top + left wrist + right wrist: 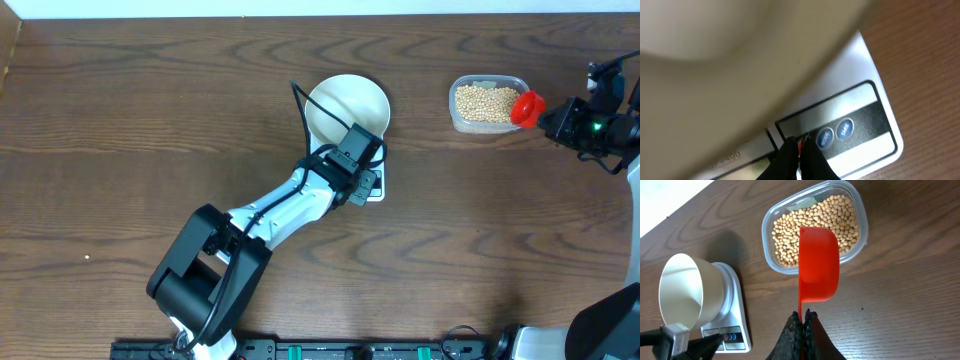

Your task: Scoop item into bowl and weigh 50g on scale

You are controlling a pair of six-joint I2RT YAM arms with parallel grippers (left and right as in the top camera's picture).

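Your right gripper (802, 327), bottom centre of the wrist view, is clamped on the handle of the red scoop (817, 265), whose long axis runs straight up the frame. The beans (790, 237) lie dead ahead in the clear tub (861, 215) at upper centre. Farther off, the bowl (682, 292) sits on the scale (737, 312) at lower left, with your left gripper (800, 147) closed beside its buttons (834, 134).

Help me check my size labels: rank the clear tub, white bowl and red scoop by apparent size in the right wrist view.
1. clear tub, largest.
2. white bowl and red scoop look about alike; the scoop is nearer the camera, so unranked.
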